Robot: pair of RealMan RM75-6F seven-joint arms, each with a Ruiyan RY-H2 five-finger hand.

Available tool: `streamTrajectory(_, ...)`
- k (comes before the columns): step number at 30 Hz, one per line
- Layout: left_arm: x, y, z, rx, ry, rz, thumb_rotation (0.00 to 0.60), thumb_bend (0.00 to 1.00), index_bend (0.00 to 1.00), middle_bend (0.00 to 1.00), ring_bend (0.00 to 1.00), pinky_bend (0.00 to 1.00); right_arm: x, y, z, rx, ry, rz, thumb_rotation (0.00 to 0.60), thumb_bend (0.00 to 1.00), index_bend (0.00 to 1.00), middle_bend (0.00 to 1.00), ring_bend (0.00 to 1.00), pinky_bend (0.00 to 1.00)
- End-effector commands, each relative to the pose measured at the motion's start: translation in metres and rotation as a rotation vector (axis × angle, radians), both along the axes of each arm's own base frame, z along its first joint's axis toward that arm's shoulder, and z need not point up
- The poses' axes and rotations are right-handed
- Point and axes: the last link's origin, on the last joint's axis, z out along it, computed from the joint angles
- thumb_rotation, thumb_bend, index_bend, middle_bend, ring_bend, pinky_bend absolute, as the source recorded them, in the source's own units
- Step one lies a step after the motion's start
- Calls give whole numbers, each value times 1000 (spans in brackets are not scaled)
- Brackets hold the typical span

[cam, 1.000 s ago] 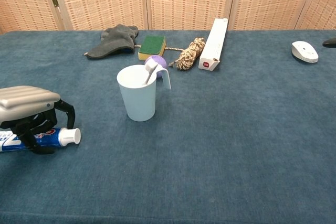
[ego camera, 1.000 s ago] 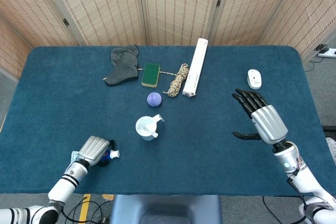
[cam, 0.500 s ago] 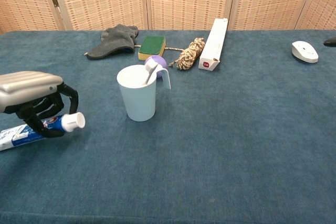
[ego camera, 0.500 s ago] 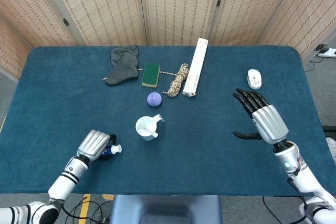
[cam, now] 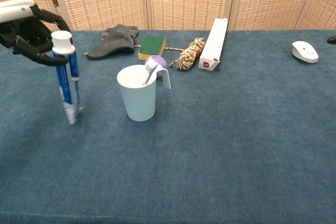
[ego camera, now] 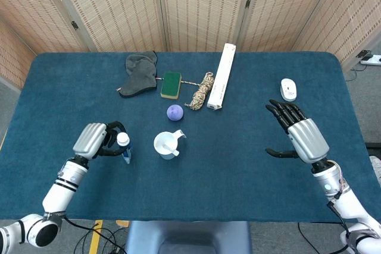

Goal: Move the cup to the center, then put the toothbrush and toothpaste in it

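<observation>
Wicker screens behind, blue cloth on the table [ego camera: 250, 171], and the action is all on the robot's left side. Left hand [ego camera: 94, 139] has its fingers curled round the toothpaste [cam: 67, 80] just under the white cap, holding it clear of the cloth. That tube hangs nearly upright: long axis vertical, cap up at the hand, crimped tail pointing down, tilted a touch. Just beside the hand, toward the middle of the table, sits the cup [cam: 138, 93], with the toothbrush [cam: 149, 70] already leaning inside, head poking above the rim. So I'd call the cup and brush steps done and the toothpaste step the one in hand. Next move, by my read: carry the tube sideways over the rim, tail first, and lower it in without knocking the cup. Well apart on the far side, the right hand [ego camera: 297, 132] hovers with fingers spread, holding nothing.
</observation>
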Motion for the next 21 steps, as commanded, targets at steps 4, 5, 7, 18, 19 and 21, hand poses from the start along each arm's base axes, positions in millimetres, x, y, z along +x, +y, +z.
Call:
streamTrajectory(4, -21, 10, 26, 64, -27, 46, 600, 400, 649, 867, 814, 892, 2, -1, 0, 0, -2, 5, 600, 0, 0, 61, 121, 140)
streamTrajectory(5, -22, 10, 27, 59, -21, 50, 600, 400, 647, 866, 811, 891, 2, -1, 0, 0, -2, 5, 600, 0, 0, 60, 121, 141)
streamTrajectory(7, -34, 6, 30, 27, 20, 82, 600, 400, 643, 865, 805, 890, 3, -1, -1, 2, 0, 6, 600, 0, 0, 61, 121, 141)
streamTrajectory(18, -65, -1, 33, -81, 84, 205, 600, 400, 597, 861, 788, 888, 10, -3, -4, 6, 3, 16, 600, 0, 0, 61, 121, 140)
streamTrajectory(19, -64, -1, 34, -78, 72, 205, 600, 400, 599, 861, 788, 888, 10, -3, -4, 6, 3, 16, 600, 0, 0, 61, 121, 140)
streamTrajectory(21, -64, -2, 37, -70, 96, 190, 600, 400, 598, 861, 788, 888, 11, -3, -4, 6, 3, 15, 600, 0, 0, 61, 121, 141)
